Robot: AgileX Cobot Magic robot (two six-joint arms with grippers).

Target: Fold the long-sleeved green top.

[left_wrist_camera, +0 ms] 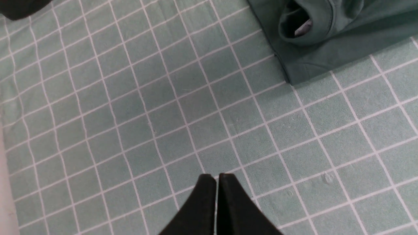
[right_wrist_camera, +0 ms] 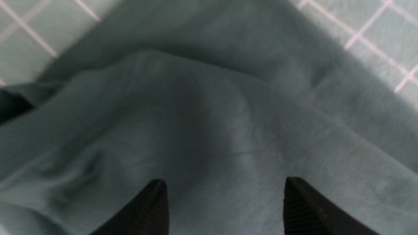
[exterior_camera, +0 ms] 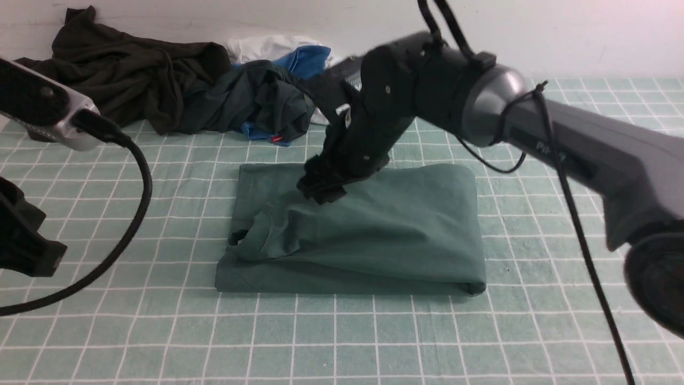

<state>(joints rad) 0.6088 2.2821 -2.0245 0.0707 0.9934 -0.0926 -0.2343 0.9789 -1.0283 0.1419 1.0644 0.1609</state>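
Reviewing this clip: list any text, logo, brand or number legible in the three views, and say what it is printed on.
"Pi...": pale lettering on the right arm, blurred and partly hidden by a cable; only the first letters read.
Red tag on the dark teal-grey garment: too small to read.
Pale label inside the collar of the green long-sleeved top: no text legible.
Nothing else readable.

Readable markings: almost none.
Only pale letters beginning "Pi" show on the right arm's grey link (exterior_camera: 550,147); the rest is hidden behind a cable.
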